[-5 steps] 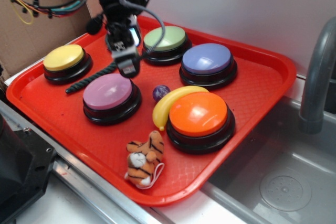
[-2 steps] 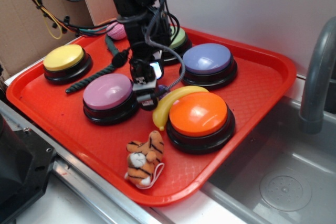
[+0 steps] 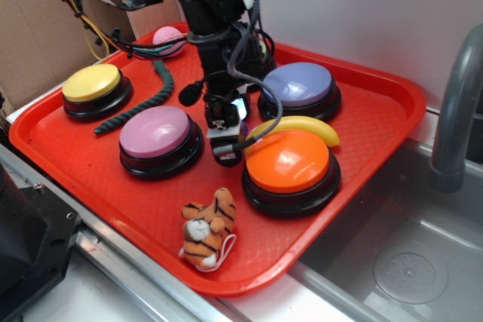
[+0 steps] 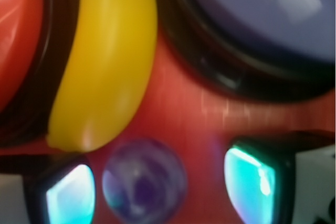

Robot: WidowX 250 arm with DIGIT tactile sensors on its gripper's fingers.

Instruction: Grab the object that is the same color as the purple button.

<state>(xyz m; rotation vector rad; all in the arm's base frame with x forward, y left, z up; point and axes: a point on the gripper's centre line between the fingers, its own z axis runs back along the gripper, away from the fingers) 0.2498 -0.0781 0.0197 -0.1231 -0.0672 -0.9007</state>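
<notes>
A red tray [image 3: 377,133] is set on a counter beside a grey sink [image 3: 407,254], with a white wall behind it and brown cardboard at the left. Five big round buttons with black bases are seen on the tray: a yellow button [image 3: 92,82], a pink button [image 3: 155,130], an orange button [image 3: 287,161], the purple button [image 3: 298,84] and a green one mostly hidden behind the black robot arm [image 3: 207,5]. A toy banana [image 3: 298,126] is laid between the orange button and the purple button. A dark green twisted rope [image 3: 143,103] is stretched between the yellow and pink buttons. A pink textured ball [image 3: 167,38] is placed at the back of the tray. A small toy tiger [image 3: 207,228] is found near the front edge.

The gripper [image 3: 226,148] is lowered to the tray between the pink button and the orange button. In the wrist view, its two fingers [image 4: 71,195] are held apart, and the little purple marbled ball [image 4: 144,187] is seen on the tray between them, closer to the left finger. The ball is just below the tip of the banana and near the purple button's black base. It cannot be told if the fingers are touching the ball.
</notes>
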